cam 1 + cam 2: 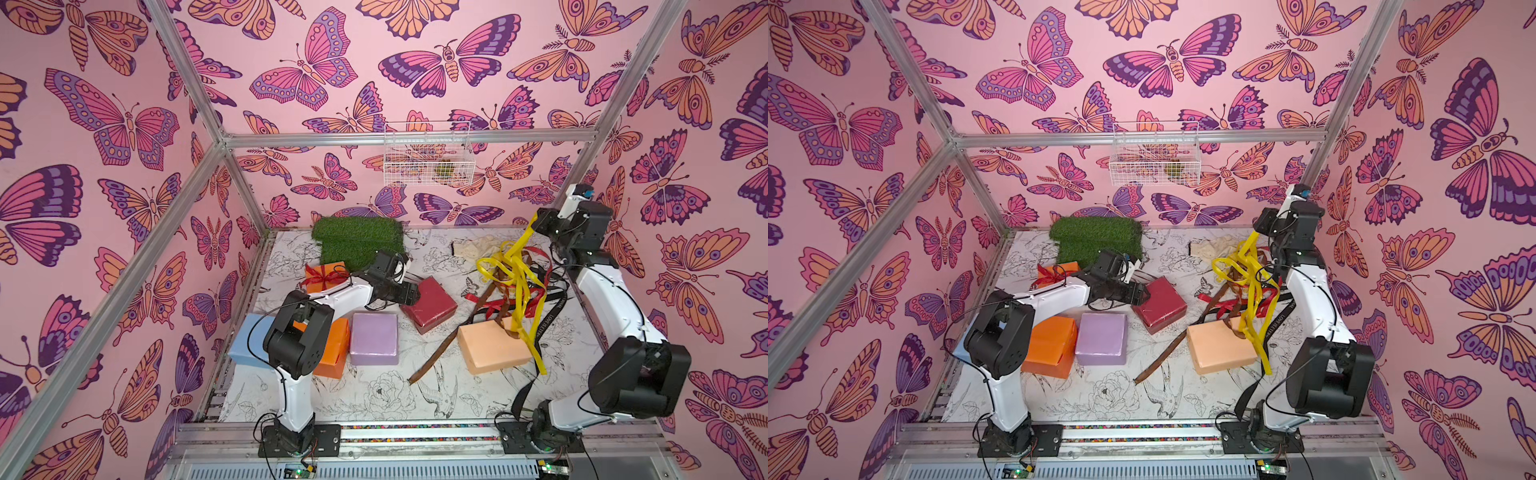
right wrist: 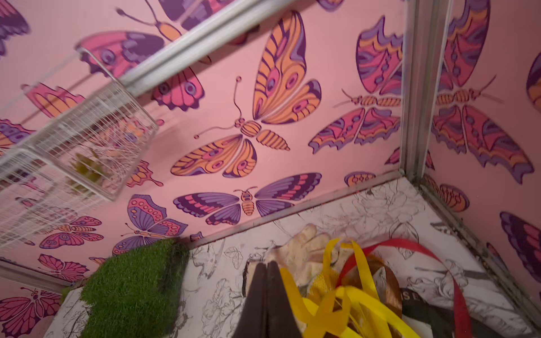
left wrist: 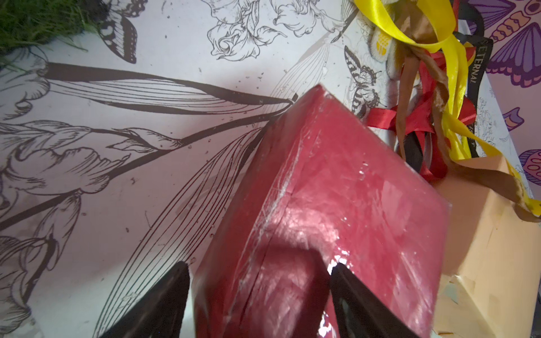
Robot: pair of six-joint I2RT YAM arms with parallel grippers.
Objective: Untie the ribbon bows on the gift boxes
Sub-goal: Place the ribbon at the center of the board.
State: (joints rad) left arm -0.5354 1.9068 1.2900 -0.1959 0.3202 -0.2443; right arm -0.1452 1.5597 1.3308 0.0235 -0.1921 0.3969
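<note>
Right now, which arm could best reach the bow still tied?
Left, probably: the red bow lies near the left gripper; the right gripper is far across, raised, shut on yellow ribbon.

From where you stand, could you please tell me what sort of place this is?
Probably a robot test cell: an aluminium frame holds butterfly-print wall panels, and the left arm and right arm are bolted to a front rail.

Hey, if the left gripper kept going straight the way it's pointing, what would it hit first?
The dark red box. The left gripper straddles the box's near end, so going straight on it would push into that box almost at once. How much gap is left between them is unclear.
</note>
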